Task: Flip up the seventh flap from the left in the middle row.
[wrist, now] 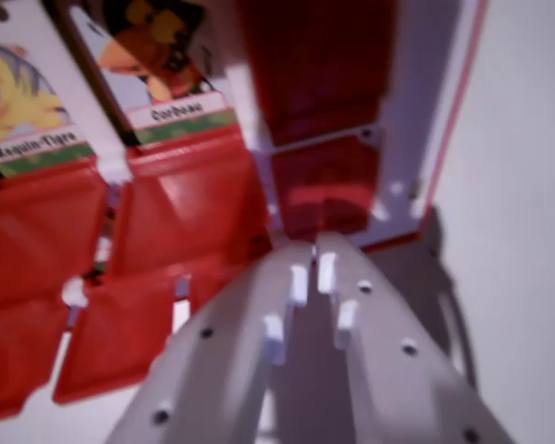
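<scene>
The wrist view is blurred and looks down the white claw (313, 264), whose two fingers rise from the bottom edge and converge to a narrow gap, the tips almost together and gripping nothing; those tips sit at the near edge of a red flap (319, 185) on a red game board (166, 277) with a white frame, though whether they touch it cannot be told. That flap lies in the column nearest the board's edge on the wrist view's right, and appears flat and face down; above it another red flap (314, 65) fills the top of the picture. To the wrist view's left two picture cards stand open: one labelled "Corbeau" (162, 69) with an orange and black figure, and beside it one labelled "Requin-Tigre" (28, 102) with a yellow figure. Below these cards lie their open red flaps (180, 217), folded down. A pale surface (518, 185) shows past the board's red rim, on the wrist view's right.
</scene>
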Controlling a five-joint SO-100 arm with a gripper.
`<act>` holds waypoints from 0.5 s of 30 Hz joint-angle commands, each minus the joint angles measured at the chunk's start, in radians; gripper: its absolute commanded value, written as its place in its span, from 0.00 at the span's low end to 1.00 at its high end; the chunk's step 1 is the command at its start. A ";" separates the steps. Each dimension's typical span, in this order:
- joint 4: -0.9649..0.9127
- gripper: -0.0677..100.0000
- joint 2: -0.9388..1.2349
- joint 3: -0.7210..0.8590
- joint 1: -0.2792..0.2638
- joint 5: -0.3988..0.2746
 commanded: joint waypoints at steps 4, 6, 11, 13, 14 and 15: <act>-0.025 0.00 -0.008 -0.140 -0.032 0.000; -0.025 0.00 -0.014 -0.143 -0.035 0.002; -0.031 0.00 -0.018 -0.146 -0.038 0.003; -0.031 0.00 -0.018 -0.150 -0.037 0.003; -0.031 0.00 -0.017 -0.153 -0.035 0.005; -0.031 0.00 -0.017 -0.158 -0.035 0.006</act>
